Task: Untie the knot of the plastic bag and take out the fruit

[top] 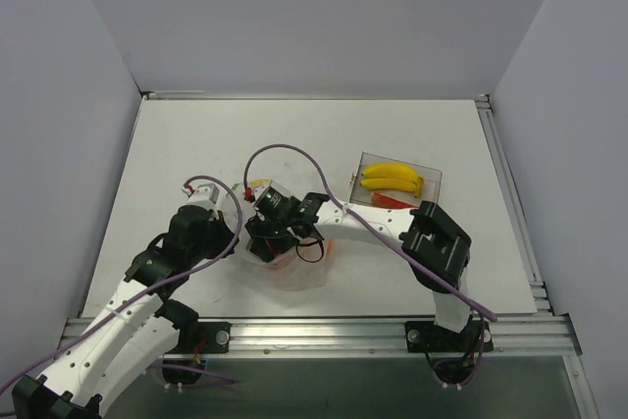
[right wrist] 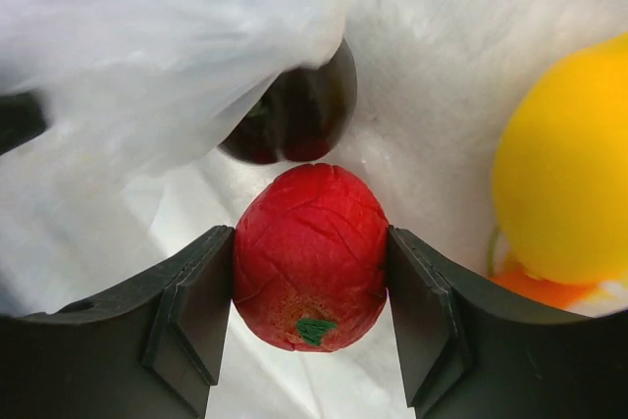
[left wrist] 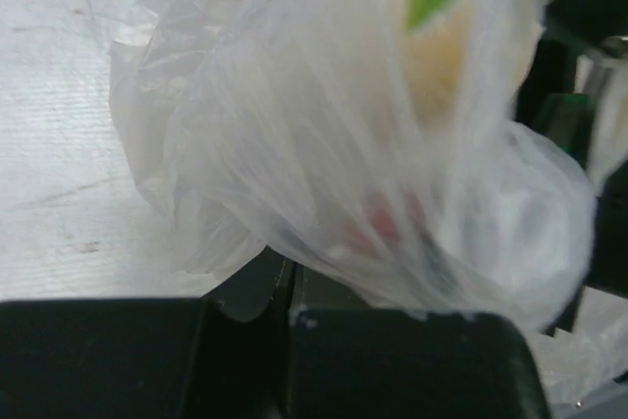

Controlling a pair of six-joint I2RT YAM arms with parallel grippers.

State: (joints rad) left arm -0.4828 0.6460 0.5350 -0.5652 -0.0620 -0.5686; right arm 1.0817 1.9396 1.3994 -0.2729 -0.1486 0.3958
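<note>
The plastic bag [top: 294, 264] lies open between my arms and fills the left wrist view [left wrist: 294, 125]. My right gripper [top: 267, 242] reaches inside it and is shut on a red fruit [right wrist: 310, 272], with both pads against its sides. Inside the bag, a dark purple ball [right wrist: 294, 115] lies just behind the red fruit, a yellow ball [right wrist: 564, 164] to its right, and an orange one [right wrist: 549, 289] under that. My left gripper [left wrist: 287, 277] is shut, pinching the bag's thin plastic at its left edge [top: 228, 205]. The knot is not in view.
A clear rigid box [top: 434, 177] stands to the right of the bag and holds two yellow bananas [top: 392, 179] and a red piece [top: 392, 200]. The walls of the enclosure rise on three sides of the table.
</note>
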